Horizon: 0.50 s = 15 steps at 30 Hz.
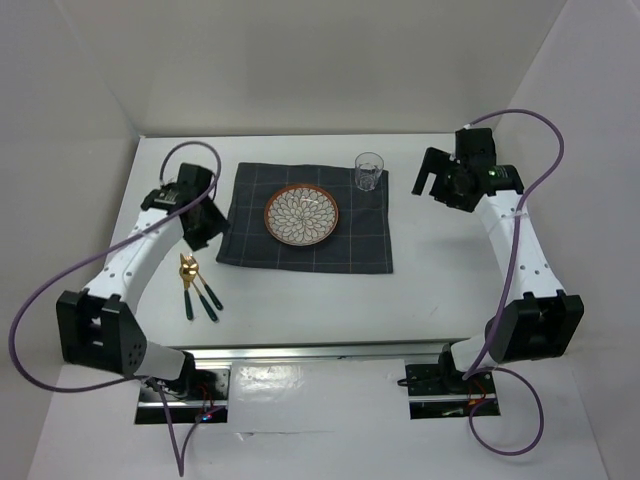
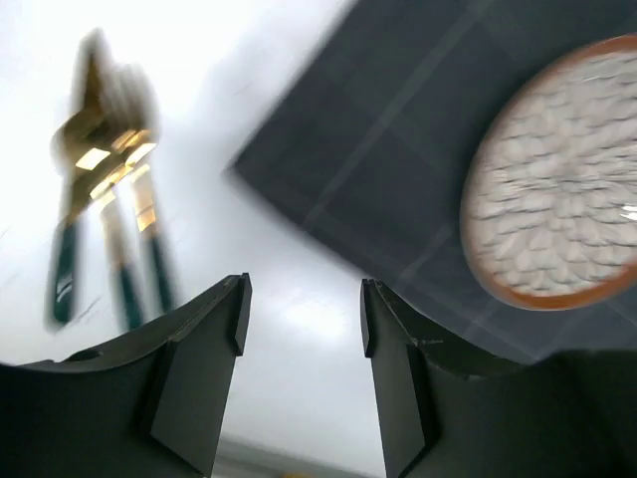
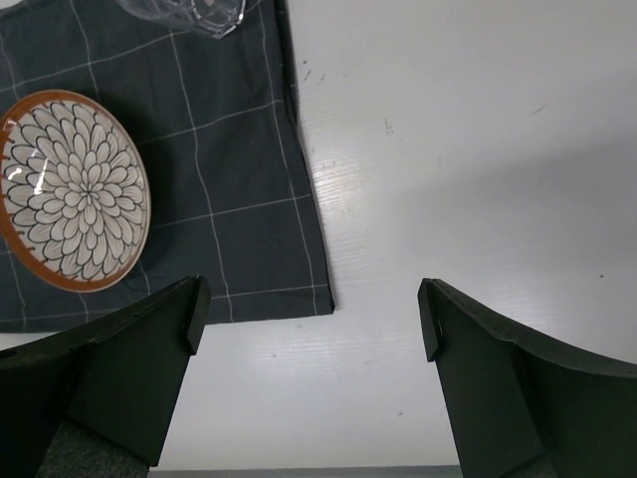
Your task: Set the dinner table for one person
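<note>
The dinner table is a wide white tabletop. A dark grey checked cloth lies at its middle, with a patterned, orange-rimmed plate on it and a clear glass at its far right corner. Gold cutlery with dark green handles lies together on the table left of the cloth. My left gripper hovers just beyond the cutlery, beside the cloth's left edge; its jaws stand open over bare table. My right gripper is right of the glass, wide open and holding nothing.
White walls close in the table at the back and both sides. The left wrist view is blurred, showing the cutlery, the cloth and the plate. The right wrist view shows the cloth's corner and plate.
</note>
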Available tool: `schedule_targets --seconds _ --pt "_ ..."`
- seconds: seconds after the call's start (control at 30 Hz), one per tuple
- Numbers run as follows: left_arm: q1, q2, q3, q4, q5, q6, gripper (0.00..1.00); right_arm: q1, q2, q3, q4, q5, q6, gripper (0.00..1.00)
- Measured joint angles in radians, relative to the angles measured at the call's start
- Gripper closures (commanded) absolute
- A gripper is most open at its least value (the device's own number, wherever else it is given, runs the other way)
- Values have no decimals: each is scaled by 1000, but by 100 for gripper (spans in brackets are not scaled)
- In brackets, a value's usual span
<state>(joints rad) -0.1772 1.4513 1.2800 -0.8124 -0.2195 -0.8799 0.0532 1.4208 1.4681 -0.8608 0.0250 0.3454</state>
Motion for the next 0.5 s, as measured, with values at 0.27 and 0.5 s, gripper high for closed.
schedule_targets --seconds 0.27,0.5 --pt "15 -134 -377 -135 -27 -202 47 0 -3 -31 10 -52 -3 1" --pt "32 -217 -466 -151 -51 -297 47 0 -11 -59 14 -75 -7 1"
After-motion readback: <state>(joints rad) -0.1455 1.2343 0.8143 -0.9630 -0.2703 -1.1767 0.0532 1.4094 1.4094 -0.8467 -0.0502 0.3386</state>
